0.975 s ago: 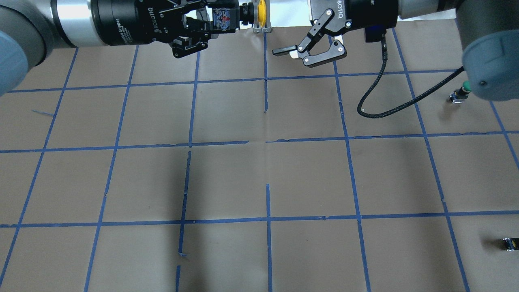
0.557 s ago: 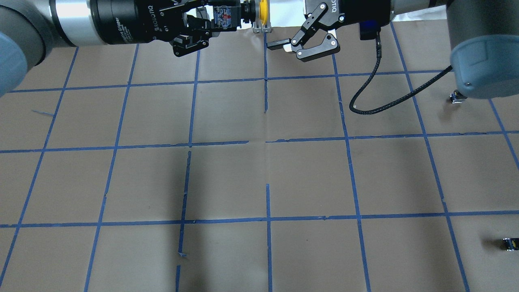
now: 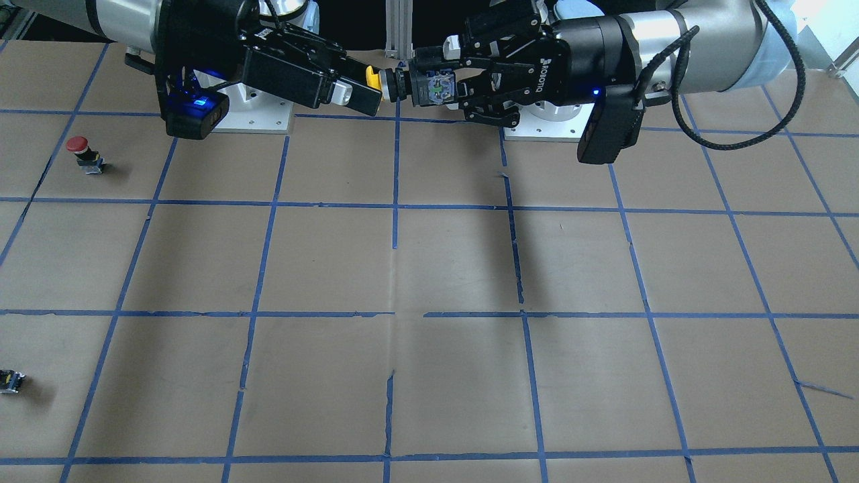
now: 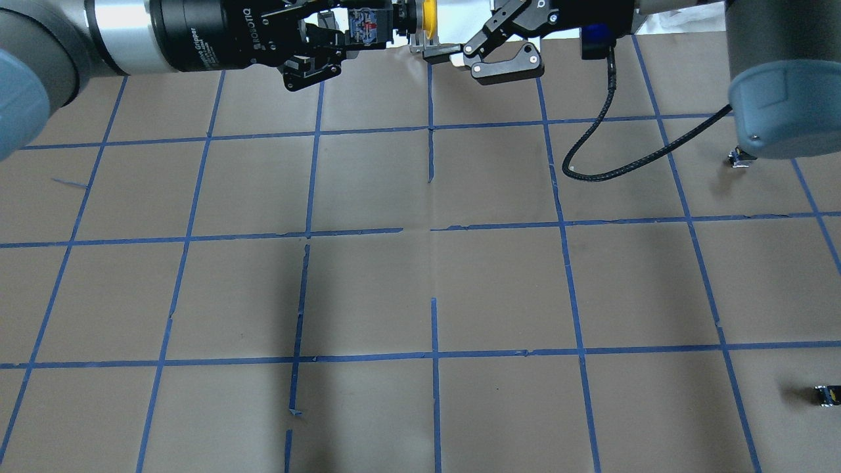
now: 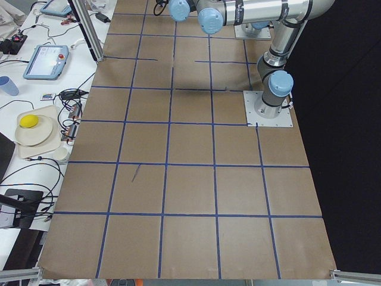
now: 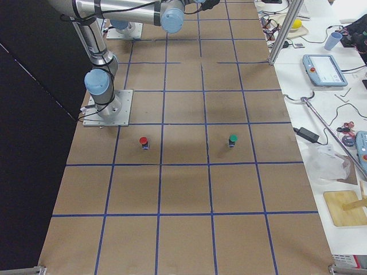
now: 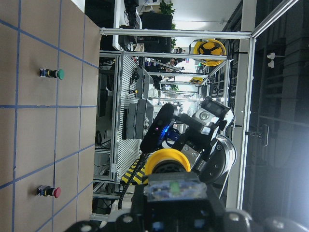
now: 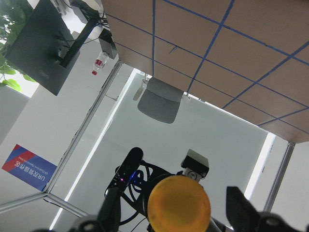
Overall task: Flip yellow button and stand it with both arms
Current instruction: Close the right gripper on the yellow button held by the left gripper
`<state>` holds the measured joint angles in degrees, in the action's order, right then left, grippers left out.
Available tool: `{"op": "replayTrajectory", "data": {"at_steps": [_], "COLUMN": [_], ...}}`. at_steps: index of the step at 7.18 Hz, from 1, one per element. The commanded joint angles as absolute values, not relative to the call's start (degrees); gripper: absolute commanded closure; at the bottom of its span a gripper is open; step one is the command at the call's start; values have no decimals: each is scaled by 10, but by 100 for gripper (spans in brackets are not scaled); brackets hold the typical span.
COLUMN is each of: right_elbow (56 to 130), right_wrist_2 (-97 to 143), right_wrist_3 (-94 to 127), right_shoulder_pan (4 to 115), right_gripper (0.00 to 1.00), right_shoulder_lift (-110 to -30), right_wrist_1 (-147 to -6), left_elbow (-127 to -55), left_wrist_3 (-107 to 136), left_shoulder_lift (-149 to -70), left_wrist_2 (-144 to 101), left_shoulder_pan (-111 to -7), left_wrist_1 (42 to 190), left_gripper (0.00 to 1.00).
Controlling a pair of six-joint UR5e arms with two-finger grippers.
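My left gripper (image 4: pixel 364 29) is shut on the grey-black base block of the yellow button (image 4: pixel 426 16) and holds it level, high above the table, cap pointing at my right gripper. In the front view the left gripper (image 3: pixel 439 87) is on the right and the yellow cap (image 3: pixel 372 78) points left. My right gripper (image 4: pixel 441 47) is open. In the right wrist view the cap (image 8: pixel 178 205) sits between its spread fingers (image 8: pixel 241 208). I see no contact with the cap. The cap also shows in the left wrist view (image 7: pixel 167 162).
A red-capped button (image 3: pixel 80 151) stands on the brown gridded table (image 3: pixel 429 268) on my right side. A green-capped button (image 6: pixel 233 139) stands beyond it. The small black block (image 4: pixel 826 394) at the far right of the top view is the red-capped button's base. A black cable (image 4: pixel 591 164) hangs from the right wrist.
My right gripper has moved left and away from the camera, up to the yellow cap, and its open fingers now flank it. The left gripper has barely moved.
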<state>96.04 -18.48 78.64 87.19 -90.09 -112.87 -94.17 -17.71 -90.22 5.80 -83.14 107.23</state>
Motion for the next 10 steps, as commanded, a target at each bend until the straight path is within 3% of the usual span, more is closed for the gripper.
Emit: {"op": "replayTrajectory", "data": {"at_steps": [1,3,4,5,10], "right_elbow": [964,965,965,965,966], "right_wrist_2": [-185,-184,-184,-184,-225], "right_wrist_3": [785,786,787,787,766], "right_shoulder_pan": [872,872,872,872,819], "right_gripper": [52,68,71,72,78], "right_shoulder_lift": [-901,-900,-901,-902,-897], "right_wrist_1": [-1130,-1133,-1133,-1133,-1144], "left_elbow": [-941,-941,-941,-941,-928], "left_wrist_3": [-177,-178,-176,-167,-46], "left_shoulder_lift": [-904,-904,-904,-904,-907], "left_wrist_2": [55,55,56,56,122], "left_shoulder_pan": [-831,-831,-832,-833,-832], "left_wrist_1": [1072,1072,1072,1072,1013], "left_gripper": [94,94,83,1,0]}}
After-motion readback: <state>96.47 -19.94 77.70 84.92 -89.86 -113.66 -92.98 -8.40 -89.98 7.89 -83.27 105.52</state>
